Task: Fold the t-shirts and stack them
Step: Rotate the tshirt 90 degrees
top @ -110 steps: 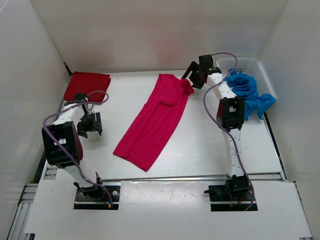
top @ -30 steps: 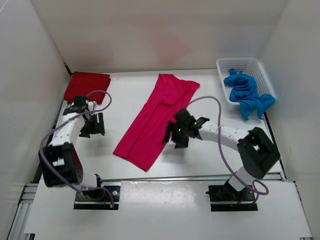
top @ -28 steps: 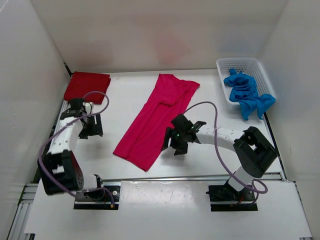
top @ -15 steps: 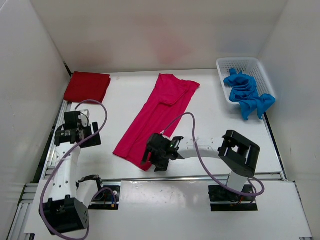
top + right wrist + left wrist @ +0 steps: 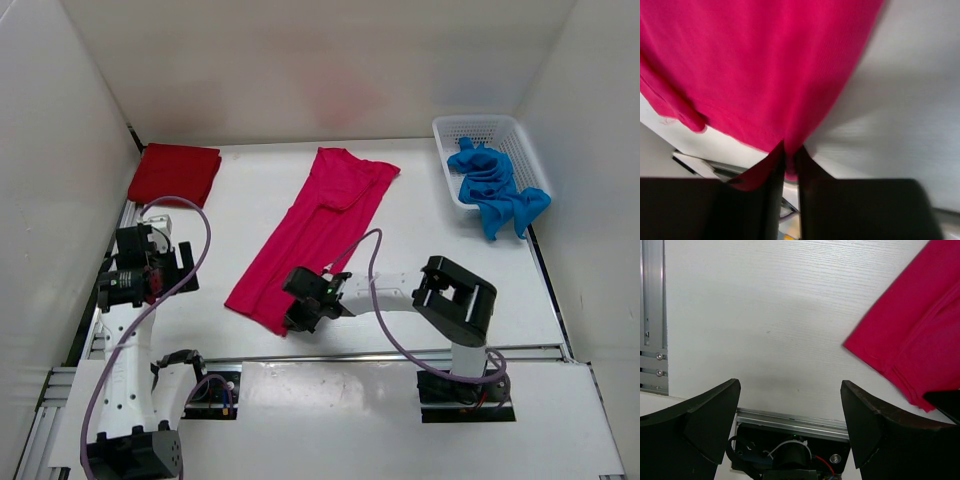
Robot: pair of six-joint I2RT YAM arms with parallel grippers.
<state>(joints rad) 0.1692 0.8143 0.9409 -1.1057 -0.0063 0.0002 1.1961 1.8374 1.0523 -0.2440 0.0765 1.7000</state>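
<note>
Shirts, three in all.
- We count one red shirt [image 5: 174,172], folded into a flat square at the far left corner of the table [image 5: 420,230].
- We count one pink shirt [image 5: 312,235], laid out as a long narrow strip. It runs on a slant from the far middle of the table down toward the near left.
- We count one blue shirt [image 5: 495,188], crumpled. Part of it lies in the basket [image 5: 478,128] and part spills over the basket's near right rim.

Basket, one: white mesh, at the far right corner.

Grippers, two.
- The right gripper [image 5: 791,170] is at the near end of the pink shirt, at its hem by the near edge of the table. In the wrist view we see its two fingers drawn nearly together with a fold of pink cloth pinched between them. The rest of the shirt spreads away from the fingers.
- The left gripper [image 5: 789,400] is raised over the near left part of the table. Its jaws are spread wide and we see nothing between them, only bare table below. The near corner of the pink shirt lies off to its right, apart from both fingers. The red shirt lies well beyond it toward the far corner.
</note>
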